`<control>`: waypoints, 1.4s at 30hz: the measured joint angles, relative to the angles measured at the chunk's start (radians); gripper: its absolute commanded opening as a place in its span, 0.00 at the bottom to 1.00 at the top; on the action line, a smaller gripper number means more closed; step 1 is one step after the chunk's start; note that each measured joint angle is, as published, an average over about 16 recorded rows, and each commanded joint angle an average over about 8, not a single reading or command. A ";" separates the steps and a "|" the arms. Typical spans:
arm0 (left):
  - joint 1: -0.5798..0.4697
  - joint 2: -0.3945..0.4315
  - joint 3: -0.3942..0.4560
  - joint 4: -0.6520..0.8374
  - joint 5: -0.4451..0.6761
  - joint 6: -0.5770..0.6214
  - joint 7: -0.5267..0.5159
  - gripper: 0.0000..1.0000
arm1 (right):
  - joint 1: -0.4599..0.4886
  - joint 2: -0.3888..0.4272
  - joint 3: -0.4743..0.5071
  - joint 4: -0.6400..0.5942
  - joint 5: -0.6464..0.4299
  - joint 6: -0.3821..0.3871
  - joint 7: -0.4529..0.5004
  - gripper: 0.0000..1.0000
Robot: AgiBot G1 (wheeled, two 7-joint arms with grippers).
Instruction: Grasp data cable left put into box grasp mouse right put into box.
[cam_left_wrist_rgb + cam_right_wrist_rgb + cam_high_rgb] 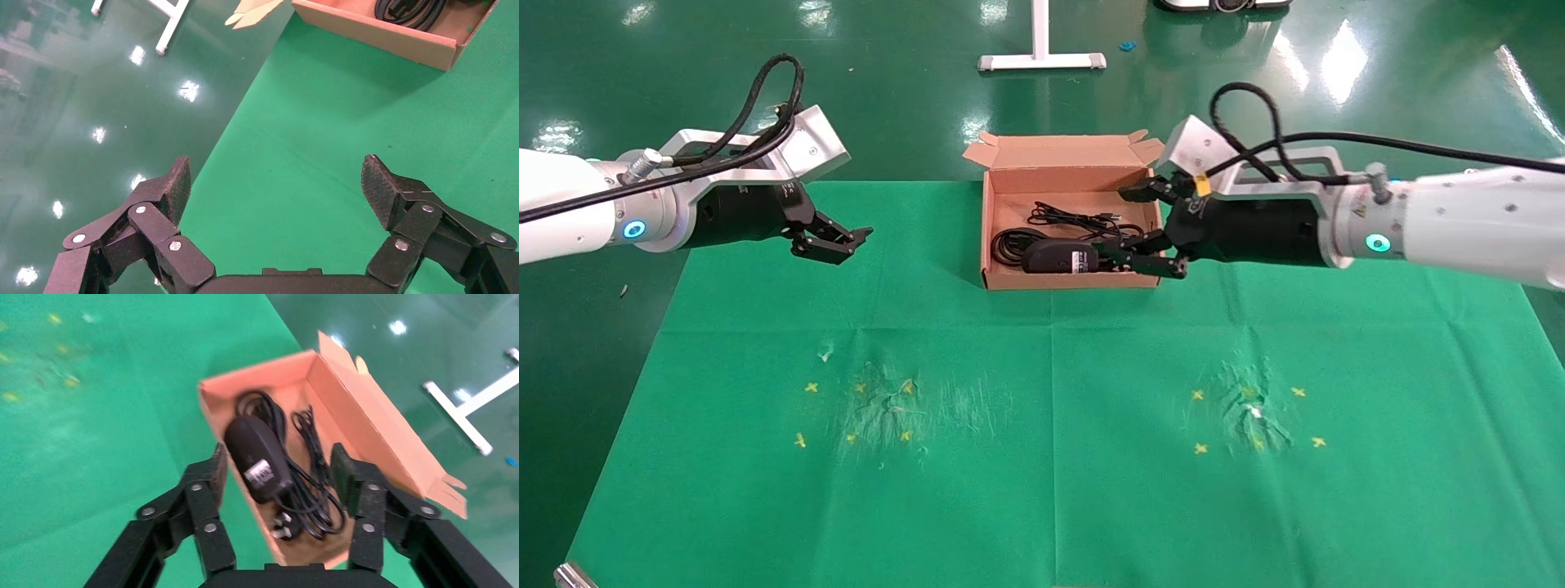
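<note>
Data cable [1042, 255] and mouse [1068, 216] lie inside the box [986, 237]; right gripper [1152, 229] partly open at its right end, left gripper [838, 238] wide, well left.

Box [1068, 167] sits at bench [1042, 457] far edge, centre. In it: mouse toward the near wall, data cable behind it. Left gripper [834, 239] left of box, right gripper [1152, 229] over its right end.

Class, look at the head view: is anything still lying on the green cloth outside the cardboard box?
No: the thick cable and thin wire both lie inside the box; the cloth shows only marks.
</note>
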 measured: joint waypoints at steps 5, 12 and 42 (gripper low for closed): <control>0.000 0.000 0.000 0.000 0.000 0.000 0.000 1.00 | -0.047 0.044 0.025 0.051 0.078 -0.037 0.007 1.00; 0.000 0.000 0.000 0.000 0.000 0.000 0.000 1.00 | -0.114 0.106 0.061 0.122 0.189 -0.089 0.016 1.00; 0.085 -0.027 -0.105 0.000 -0.177 0.083 0.098 1.00 | -0.399 0.369 0.212 0.426 0.659 -0.311 0.056 1.00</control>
